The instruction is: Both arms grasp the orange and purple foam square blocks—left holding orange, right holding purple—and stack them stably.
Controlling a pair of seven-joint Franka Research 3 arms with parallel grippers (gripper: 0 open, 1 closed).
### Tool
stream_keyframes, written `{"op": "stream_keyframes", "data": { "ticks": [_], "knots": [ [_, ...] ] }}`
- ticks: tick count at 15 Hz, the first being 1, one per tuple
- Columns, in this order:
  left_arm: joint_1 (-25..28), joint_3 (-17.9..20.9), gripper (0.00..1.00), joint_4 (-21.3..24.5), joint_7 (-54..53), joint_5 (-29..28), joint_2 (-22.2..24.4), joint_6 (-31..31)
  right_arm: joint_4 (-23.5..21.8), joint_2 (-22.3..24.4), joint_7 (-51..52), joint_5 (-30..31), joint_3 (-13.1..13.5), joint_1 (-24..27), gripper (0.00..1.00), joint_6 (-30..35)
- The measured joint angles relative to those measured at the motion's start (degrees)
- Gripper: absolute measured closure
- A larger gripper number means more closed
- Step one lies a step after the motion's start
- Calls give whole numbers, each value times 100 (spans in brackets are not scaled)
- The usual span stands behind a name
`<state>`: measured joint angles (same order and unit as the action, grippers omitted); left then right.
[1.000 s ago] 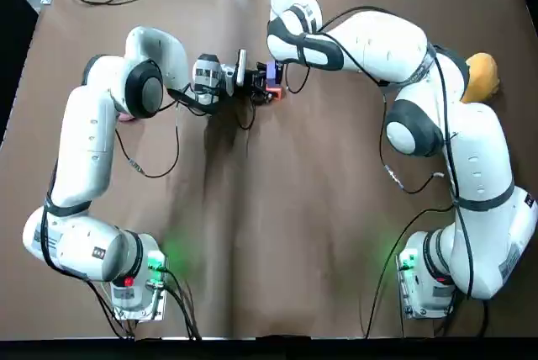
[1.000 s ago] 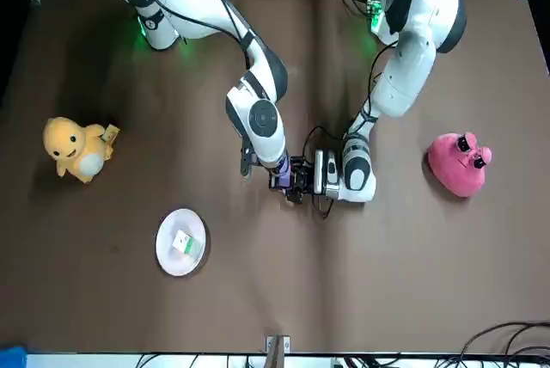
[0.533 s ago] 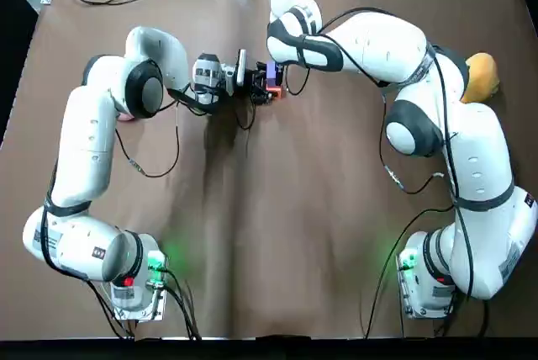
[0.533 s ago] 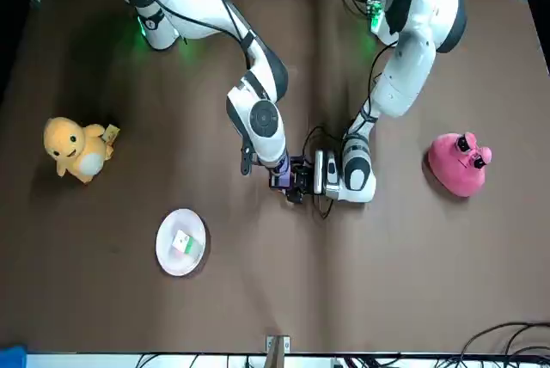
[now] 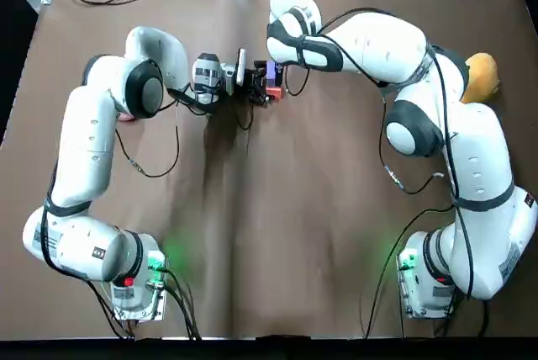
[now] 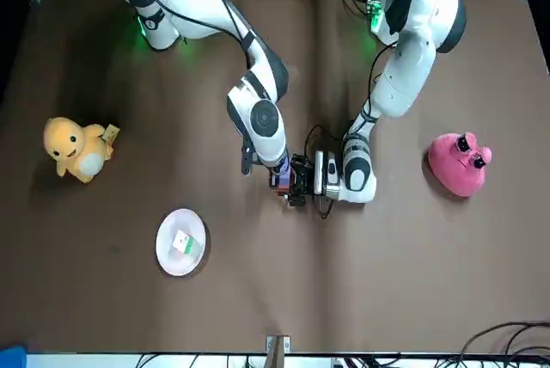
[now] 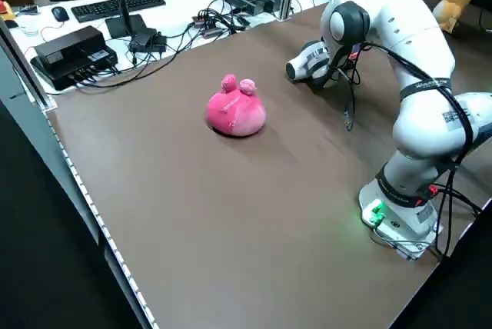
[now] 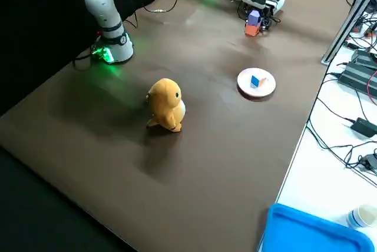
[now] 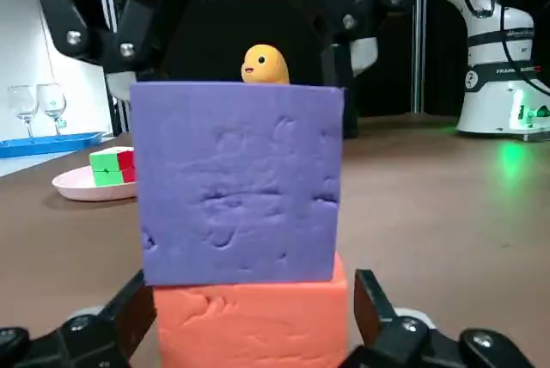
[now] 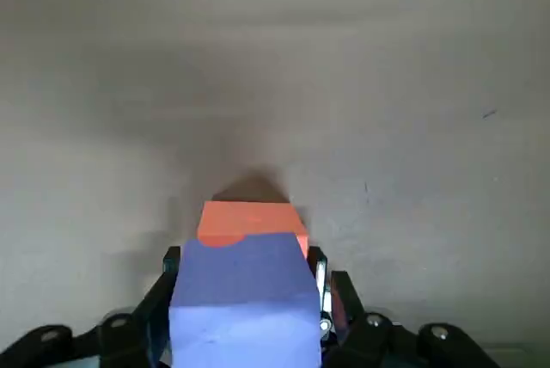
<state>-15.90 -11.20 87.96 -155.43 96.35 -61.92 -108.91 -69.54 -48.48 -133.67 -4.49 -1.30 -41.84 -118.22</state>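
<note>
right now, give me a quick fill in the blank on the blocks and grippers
The left gripper is open around the lower block, which is ____.
The right gripper is shut on the upper block, which is ____.
The soft toy on the robot's left side is ____.
Missing words: orange; purple; pink.

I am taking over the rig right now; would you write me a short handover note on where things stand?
Grippers: the left gripper is open around the orange foam square block; the right gripper is shut on the purple foam square block.
Place: far middle of the brown table.
Done: purple rests on top of orange.
Left: open the right gripper, back away, and check that the stack stands.
</note>
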Motion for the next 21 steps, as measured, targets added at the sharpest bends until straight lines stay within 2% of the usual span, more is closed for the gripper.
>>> {"op": "stream_keyframes", "data": {
  "ticks": [4, 6, 11, 17, 21],
  "knots": [
    [24, 23, 0, -16, 7, 0, 0, 0, 0, 0, -2, 0, 2, 2, 13, -2],
    [32, 26, 0, -17, 8, 0, 0, 0, 6, 0, -3, 0, 10, 17, 1, -7],
    [69, 29, 0, -23, 10, 0, 0, 0, 54, 2, -3, 4, 32, 53, 0, -7],
    [360, 33, 0, -32, 26, -61, 64, 0, 104, 27, -6, 3, 41, 57, 0, -7],
    [557, 41, 0, 142, 520, -246, 280, 0, 129, 51, -9, -3, 42, 79, 0, 132]
  ]
}}
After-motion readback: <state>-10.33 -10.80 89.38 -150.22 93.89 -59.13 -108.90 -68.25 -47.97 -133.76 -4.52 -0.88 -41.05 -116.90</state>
